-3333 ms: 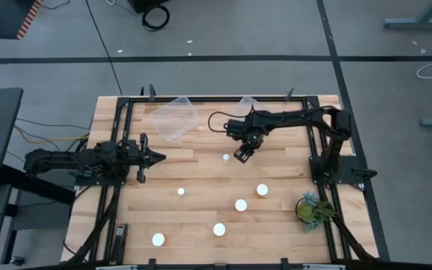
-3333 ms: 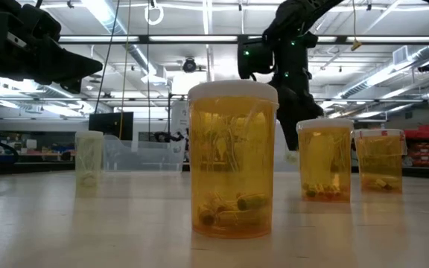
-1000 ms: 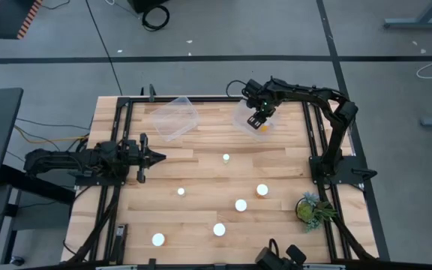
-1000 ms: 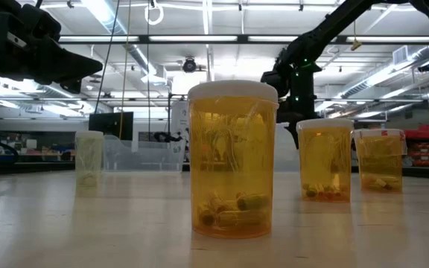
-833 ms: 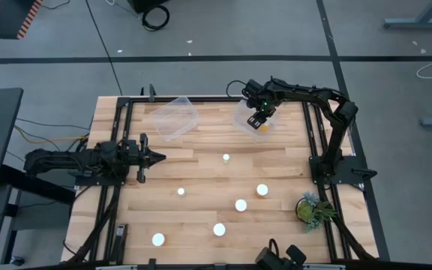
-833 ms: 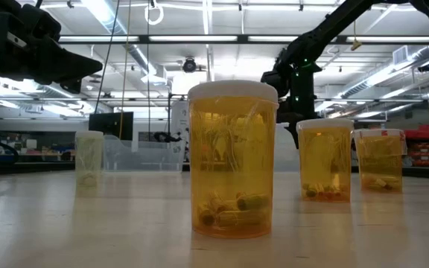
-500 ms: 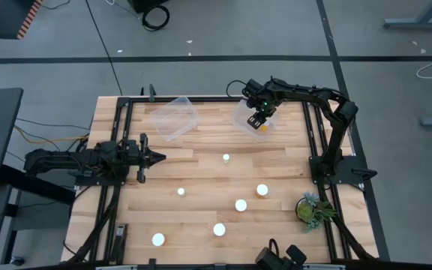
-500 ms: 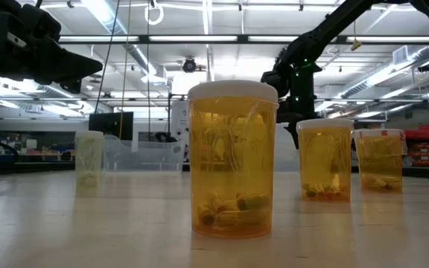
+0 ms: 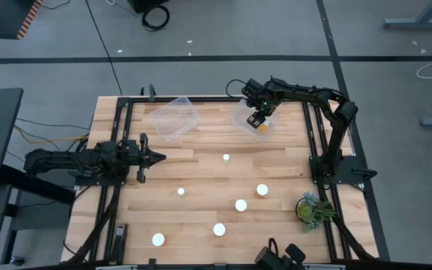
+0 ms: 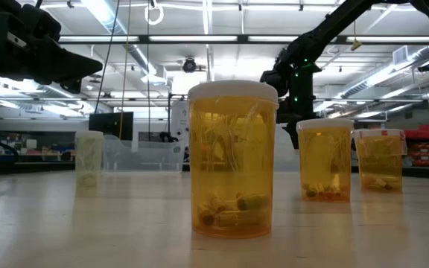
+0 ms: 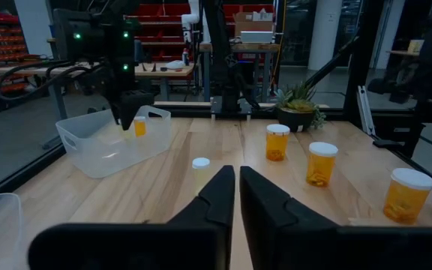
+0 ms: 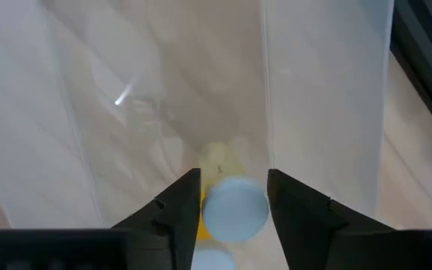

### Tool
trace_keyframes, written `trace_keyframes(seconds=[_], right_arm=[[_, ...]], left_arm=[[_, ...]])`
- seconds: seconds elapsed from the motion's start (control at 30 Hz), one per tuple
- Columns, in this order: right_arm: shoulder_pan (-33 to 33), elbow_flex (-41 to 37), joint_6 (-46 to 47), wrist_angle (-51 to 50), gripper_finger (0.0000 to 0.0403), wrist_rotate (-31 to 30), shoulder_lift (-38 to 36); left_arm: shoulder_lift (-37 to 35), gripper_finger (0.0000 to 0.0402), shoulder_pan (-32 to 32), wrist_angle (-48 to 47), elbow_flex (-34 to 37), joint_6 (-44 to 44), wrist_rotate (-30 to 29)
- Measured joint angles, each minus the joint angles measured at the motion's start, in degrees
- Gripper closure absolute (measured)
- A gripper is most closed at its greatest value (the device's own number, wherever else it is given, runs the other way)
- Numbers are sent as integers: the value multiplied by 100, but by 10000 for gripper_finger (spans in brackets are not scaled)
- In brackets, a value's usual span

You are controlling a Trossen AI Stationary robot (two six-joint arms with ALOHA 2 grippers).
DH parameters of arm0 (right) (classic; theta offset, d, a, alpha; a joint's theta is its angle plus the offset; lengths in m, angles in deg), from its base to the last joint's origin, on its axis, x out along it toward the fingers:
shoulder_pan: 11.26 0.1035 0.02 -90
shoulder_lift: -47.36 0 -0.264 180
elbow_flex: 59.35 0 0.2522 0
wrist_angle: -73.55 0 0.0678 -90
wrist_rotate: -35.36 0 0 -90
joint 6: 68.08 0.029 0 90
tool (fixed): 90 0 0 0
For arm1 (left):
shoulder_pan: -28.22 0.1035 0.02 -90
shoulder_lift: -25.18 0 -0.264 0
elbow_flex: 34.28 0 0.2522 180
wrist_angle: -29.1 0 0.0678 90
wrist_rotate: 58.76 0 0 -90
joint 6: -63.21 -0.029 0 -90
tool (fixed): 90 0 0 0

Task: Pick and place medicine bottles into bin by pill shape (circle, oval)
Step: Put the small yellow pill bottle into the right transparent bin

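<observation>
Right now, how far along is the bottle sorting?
One bottle already lies in the right bin. The right gripper is at another bottle inside the right bin; whether it grips it, I cannot tell. Six bottles stand on the table, the other bin looks empty, the left gripper waits at the left.

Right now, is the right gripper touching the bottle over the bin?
Cannot tell. In the right wrist view the bottle sits between the fingers of the right gripper above the bin, but no view plainly shows contact or a gap.
</observation>
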Motion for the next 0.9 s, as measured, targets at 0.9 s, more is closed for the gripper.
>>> trace_keyframes(seconds=[0.9], right_arm=[[1453, 1163, 225, 440, 186, 456, 0]], left_arm=[[0, 366, -1, 0, 0, 0, 1]])
